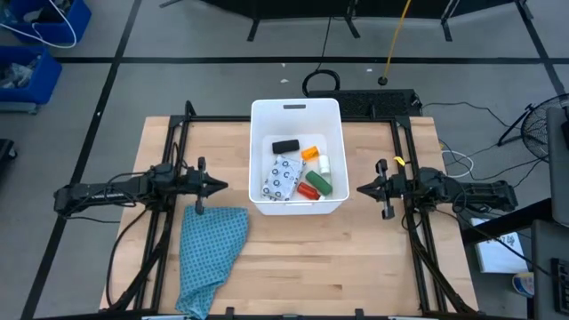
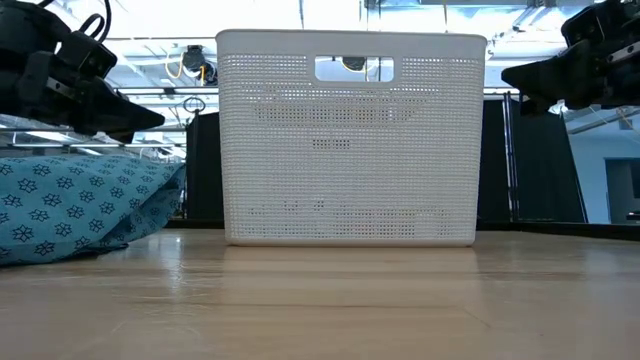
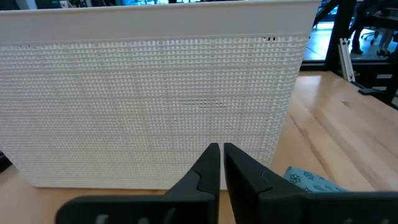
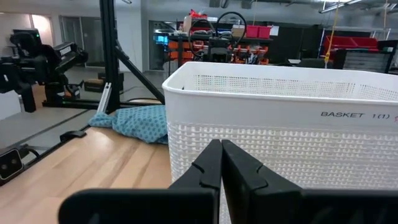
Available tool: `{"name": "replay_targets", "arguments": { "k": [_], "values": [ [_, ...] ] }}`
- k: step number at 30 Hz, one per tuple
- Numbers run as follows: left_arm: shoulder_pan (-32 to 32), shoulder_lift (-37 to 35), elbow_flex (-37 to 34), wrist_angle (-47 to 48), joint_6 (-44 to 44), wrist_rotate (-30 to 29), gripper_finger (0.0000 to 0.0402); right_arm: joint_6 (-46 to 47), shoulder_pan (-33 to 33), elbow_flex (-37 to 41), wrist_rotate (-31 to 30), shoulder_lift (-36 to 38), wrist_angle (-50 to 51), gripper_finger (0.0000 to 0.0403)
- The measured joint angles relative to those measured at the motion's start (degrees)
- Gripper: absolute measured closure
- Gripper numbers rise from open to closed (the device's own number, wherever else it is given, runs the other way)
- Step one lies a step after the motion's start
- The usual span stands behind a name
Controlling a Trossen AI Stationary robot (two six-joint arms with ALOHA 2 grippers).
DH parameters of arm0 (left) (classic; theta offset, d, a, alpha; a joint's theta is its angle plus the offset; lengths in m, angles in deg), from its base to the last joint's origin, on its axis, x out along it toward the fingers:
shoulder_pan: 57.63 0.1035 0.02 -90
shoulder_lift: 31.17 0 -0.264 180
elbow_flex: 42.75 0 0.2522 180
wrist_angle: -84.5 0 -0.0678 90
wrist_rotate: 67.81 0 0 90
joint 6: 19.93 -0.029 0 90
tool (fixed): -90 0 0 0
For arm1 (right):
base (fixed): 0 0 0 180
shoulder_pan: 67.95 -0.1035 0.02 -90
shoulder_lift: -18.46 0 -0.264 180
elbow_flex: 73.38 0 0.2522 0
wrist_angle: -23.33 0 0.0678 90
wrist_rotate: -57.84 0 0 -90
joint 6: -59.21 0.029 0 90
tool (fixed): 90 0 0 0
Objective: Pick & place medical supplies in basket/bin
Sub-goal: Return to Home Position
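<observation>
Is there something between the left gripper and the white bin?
Nothing visible does. The left gripper faces the side wall of the white bin across bare table; the teal cloth lies off that line, nearer the front edge.

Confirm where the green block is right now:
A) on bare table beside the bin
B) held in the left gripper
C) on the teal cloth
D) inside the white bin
D: the high view shows the green block lying inside the white bin beside the red bottle, while the left gripper and right gripper are shut and hold nothing.
</observation>
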Motion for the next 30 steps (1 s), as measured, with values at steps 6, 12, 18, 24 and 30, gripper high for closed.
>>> {"name": "replay_targets", "arguments": {
  "k": [6, 12, 18, 24, 30],
  "values": [
    [0.0, 0.0, 0.0, 0.0, 0.0, 0.0, 0.0356, 0.0, 0.0, 0.0, 0.0, 0.0, 0.0, 0.0403],
    [0.0, 0.0, 0.0, 0.0, 0.0, 0.0, 0.0346, 0.0, 0.0, 0.0, 0.0, 0.0, 0.0, 0.0403],
    [0.0, 0.0, 0.0, -0.1, 0.0, 0.0, 0.0344, 0.0, 0.0, 0.0, 0.0, 0.0, 0.0, 0.0403],
    [0.0, 0.0, 0.0, -0.1, 0.0, -0.1, 0.0346, 0.0, 0.0, 0.0, 0.0, 0.0, 0.0, 0.0403],
    [0.0, 0.0, 0.0, -0.1, 0.0, -0.1, 0.0344, 0.0, 0.0, 0.0, 0.0, 0.0, 0.0, 0.0403]
  ]
}}
